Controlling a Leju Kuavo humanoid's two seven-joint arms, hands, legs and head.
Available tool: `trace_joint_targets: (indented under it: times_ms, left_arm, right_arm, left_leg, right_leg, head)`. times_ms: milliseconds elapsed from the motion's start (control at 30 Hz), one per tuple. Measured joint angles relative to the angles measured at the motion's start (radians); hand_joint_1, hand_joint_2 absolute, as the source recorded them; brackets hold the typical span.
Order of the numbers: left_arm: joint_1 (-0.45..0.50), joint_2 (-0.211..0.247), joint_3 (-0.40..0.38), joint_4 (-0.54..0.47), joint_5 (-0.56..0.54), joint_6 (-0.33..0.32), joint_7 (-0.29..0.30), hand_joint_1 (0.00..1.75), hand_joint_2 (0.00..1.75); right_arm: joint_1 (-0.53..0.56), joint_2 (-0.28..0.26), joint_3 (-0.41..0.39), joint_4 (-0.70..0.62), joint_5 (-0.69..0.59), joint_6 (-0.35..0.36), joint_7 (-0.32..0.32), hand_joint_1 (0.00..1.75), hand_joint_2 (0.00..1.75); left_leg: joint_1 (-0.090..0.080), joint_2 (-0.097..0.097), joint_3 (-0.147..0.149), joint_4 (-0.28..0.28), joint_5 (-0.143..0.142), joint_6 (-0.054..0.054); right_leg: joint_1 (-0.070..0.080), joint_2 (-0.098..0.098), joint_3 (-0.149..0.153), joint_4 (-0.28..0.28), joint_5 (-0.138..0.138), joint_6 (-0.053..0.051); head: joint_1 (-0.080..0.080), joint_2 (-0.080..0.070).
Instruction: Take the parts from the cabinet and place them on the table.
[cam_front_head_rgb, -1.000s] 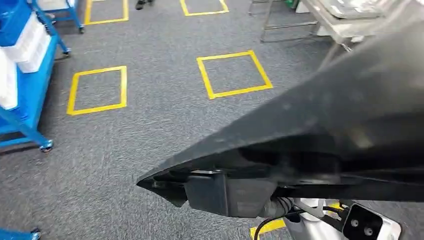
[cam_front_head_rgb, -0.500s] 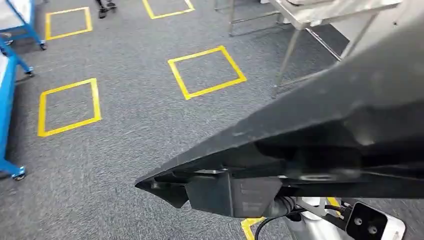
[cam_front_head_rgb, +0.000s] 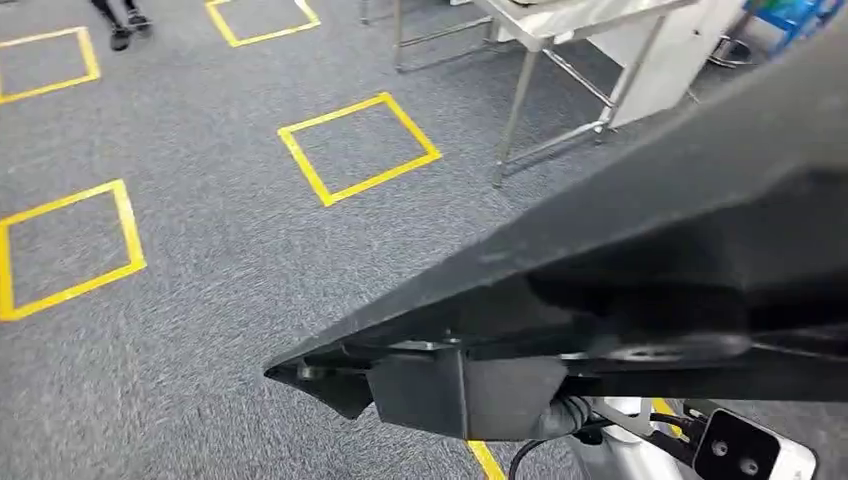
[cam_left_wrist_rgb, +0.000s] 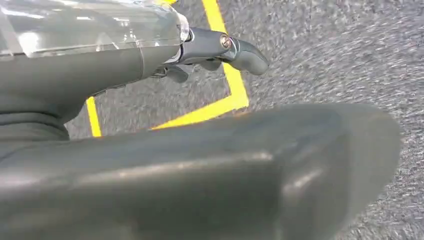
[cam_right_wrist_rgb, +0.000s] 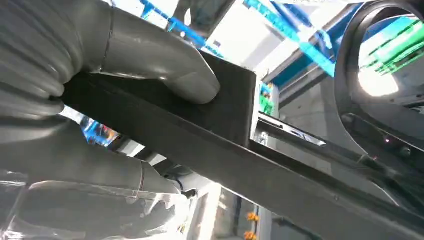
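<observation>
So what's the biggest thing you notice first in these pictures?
A huge black part with a pointed tip stretches across the lower right of the head view, carried above the grey carpet. In the right wrist view the right hand grips it, thumb pressed on its edge. Behind it, yellow tape squares mark the floor, and a metal table stands at the top right.

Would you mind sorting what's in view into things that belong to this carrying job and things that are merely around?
Belonging to the job:
- black part, carried across the head view
- right hand, thumb pressed on the part
- left hand, beside the part; grip unclear
- metal table, ahead on the right

Just around:
- yellow floor squares
- person's feet, far off
</observation>
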Motion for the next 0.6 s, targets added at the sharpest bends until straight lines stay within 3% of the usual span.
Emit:
trace_joint_targets:
  times_ms: [33,67,133,167,200,233,333,367,400,433,500,533,567,600]
  left_arm:
    - [0.000,0.001,0.002,0.000,0.004,0.002,0.002,0.00,0.00]
    - [-0.001,0.002,0.005,0.000,0.007,0.003,0.006,0.00,0.00]
    - [-0.003,0.002,0.009,0.000,0.018,0.006,0.013,0.00,0.00]
    - [-0.003,0.002,0.011,0.000,0.023,0.010,0.018,0.00,0.00]
    - [-0.002,0.002,0.015,0.000,0.027,0.012,0.021,0.00,0.00]
    - [-0.002,0.002,0.017,0.000,0.028,0.013,0.023,0.00,0.00]
    - [-0.003,0.002,0.024,0.000,0.028,0.014,0.028,0.00,0.00]
    - [-0.005,0.003,0.025,0.000,0.028,0.014,0.028,0.00,0.00]
    - [-0.007,0.004,0.026,0.000,0.028,0.013,0.028,0.00,0.00]
    - [-0.007,0.003,0.027,0.000,0.027,0.013,0.029,0.00,0.00]
    - [-0.002,0.003,0.031,0.000,0.028,0.013,0.032,0.00,0.00]
    - [0.000,0.003,0.032,0.000,0.028,0.014,0.035,0.00,0.00]
    - [0.001,0.003,0.033,0.000,0.028,0.015,0.037,0.00,0.00]
    - [0.000,0.003,0.034,0.000,0.029,0.015,0.041,0.00,0.00]
  right_arm:
    - [0.003,0.000,0.000,0.000,-0.005,0.001,0.000,1.75,1.75]
    - [0.007,-0.001,0.000,-0.001,-0.016,0.010,0.000,1.75,1.75]
    - [0.011,-0.011,-0.002,-0.015,-0.055,0.036,0.000,1.75,1.75]
    - [0.011,-0.018,-0.009,-0.026,-0.079,0.051,0.000,1.75,1.75]
    - [0.009,-0.025,-0.018,-0.038,-0.098,0.062,-0.001,1.75,1.75]
    - [0.006,-0.030,-0.029,-0.047,-0.118,0.072,0.000,1.75,1.75]
    - [0.005,-0.044,-0.057,-0.061,-0.151,0.092,0.018,1.75,1.75]
    - [0.006,-0.046,-0.064,-0.066,-0.152,0.095,0.024,1.75,1.75]
    - [0.003,-0.047,-0.068,-0.068,-0.153,0.100,0.027,1.75,1.75]
    - [0.001,-0.047,-0.071,-0.067,-0.154,0.103,0.029,1.75,1.75]
    - [0.006,-0.047,-0.073,-0.065,-0.152,0.108,0.029,1.75,1.75]
    - [0.010,-0.047,-0.075,-0.063,-0.150,0.109,0.026,1.75,1.75]
    - [0.014,-0.047,-0.077,-0.061,-0.150,0.110,0.026,1.75,1.75]
    - [0.015,-0.047,-0.080,-0.059,-0.150,0.112,0.026,1.75,1.75]
  left_leg:
    - [-0.002,0.013,0.000,0.000,-0.001,0.000]
    - [-0.004,0.024,0.001,0.000,-0.002,0.000]
    - [-0.007,0.042,0.007,0.000,-0.007,-0.001]
    - [-0.008,0.050,0.012,0.000,-0.011,-0.003]
    - [-0.008,0.057,0.015,0.000,-0.014,-0.007]
    - [-0.014,0.066,0.015,0.004,-0.018,-0.013]
    - [-0.013,0.100,0.023,-0.004,-0.021,-0.024]
    - [-0.014,0.099,0.021,0.000,-0.031,-0.030]
    - [-0.009,0.053,0.018,0.025,-0.050,-0.033]
    - [-0.009,0.021,-0.012,0.092,-0.090,-0.033]
    - [-0.006,0.000,-0.091,0.254,-0.159,-0.038]
    - [-0.006,-0.002,-0.120,0.306,-0.169,-0.041]
    - [-0.005,-0.003,-0.127,0.312,-0.154,-0.042]
    - [-0.004,-0.003,-0.113,0.270,-0.117,-0.043]
  right_leg:
    - [-0.001,-0.002,-0.022,0.043,-0.006,0.001]
    - [-0.002,-0.003,-0.017,0.034,0.010,0.000]
    - [0.000,-0.014,0.055,-0.102,0.086,-0.008]
    - [0.005,-0.036,0.105,-0.193,0.124,-0.016]
    - [0.020,-0.096,0.139,-0.257,0.123,-0.027]
    - [0.032,-0.103,0.140,-0.270,0.124,-0.033]
    - [0.033,-0.064,0.136,-0.271,0.126,-0.040]
    - [0.018,-0.053,0.145,-0.285,0.134,-0.048]
    - [0.019,-0.043,0.149,-0.291,0.136,-0.052]
    - [0.017,-0.034,0.149,-0.291,0.136,-0.054]
    - [0.016,-0.009,0.149,-0.291,0.136,-0.057]
    - [0.016,0.003,0.149,-0.290,0.136,-0.057]
    - [0.015,0.016,0.150,-0.289,0.136,-0.057]
    - [0.013,0.029,0.151,-0.287,0.135,-0.056]
  head:
    - [0.000,0.000]
    - [0.000,0.000]
    - [0.000,0.000]
    - [0.000,0.000]
    - [0.000,0.000]
    - [0.000,0.000]
    - [0.000,0.000]
    - [0.000,0.000]
    - [0.000,0.000]
    - [0.000,0.000]
    - [0.000,0.000]
    - [0.000,0.000]
    - [0.000,0.000]
    - [0.000,0.000]
